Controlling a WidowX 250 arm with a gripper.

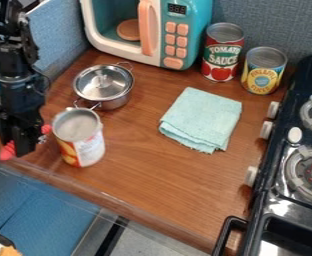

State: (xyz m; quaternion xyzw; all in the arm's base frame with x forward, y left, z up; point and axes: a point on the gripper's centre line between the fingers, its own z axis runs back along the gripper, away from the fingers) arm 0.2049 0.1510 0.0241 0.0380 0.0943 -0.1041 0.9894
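Note:
The black gripper (20,142) hangs down at the left edge of the wooden counter, just left of a can. A pinkish-red object (8,150) shows on both sides of it, with its middle hidden behind the gripper; whether it is held cannot be told. The can (85,145), with a white, red and yellow label and a pale top, stands upright. Behind it sits a small silver pot (116,99) with a lid (104,82) on top.
A folded mint cloth (202,119) lies mid-counter. A teal toy microwave (180,37), a tomato sauce can (222,52) and a yellow-labelled can (263,71) stand at the back. The black stove (279,200) borders the right side; the counter's front edge (118,200) slants across below.

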